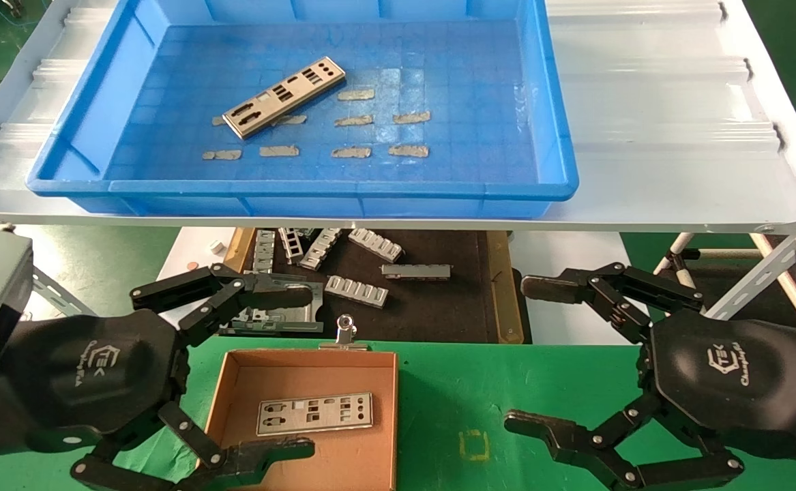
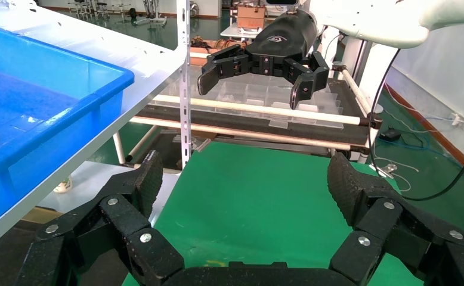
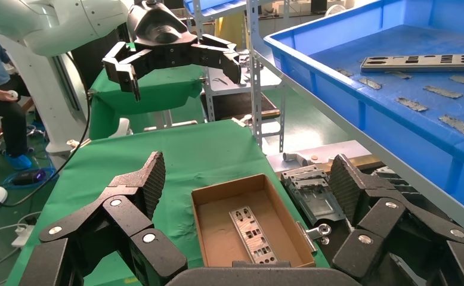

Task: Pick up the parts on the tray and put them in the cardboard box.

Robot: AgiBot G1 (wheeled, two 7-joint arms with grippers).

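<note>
One silver plate [image 1: 284,96] lies slanted in the far left part of the blue tray [image 1: 561,136]; it also shows in the right wrist view [image 3: 419,61]. A second plate [image 1: 314,413] lies flat in the cardboard box [image 1: 384,436] on the green mat; the right wrist view shows that plate [image 3: 252,233] in the box [image 3: 203,226]. My left gripper [image 1: 299,372] is open and empty, hovering at the box's left side. My right gripper [image 1: 531,354] is open and empty above the mat, right of the box.
Beige tape scraps [image 1: 353,120] dot the tray floor. Ribbed grey brackets [image 1: 357,290] lie on a dark wooden-edged board [image 1: 500,286] under the white shelf [image 1: 677,136]. A binder clip [image 1: 345,335] sits on the box's far edge.
</note>
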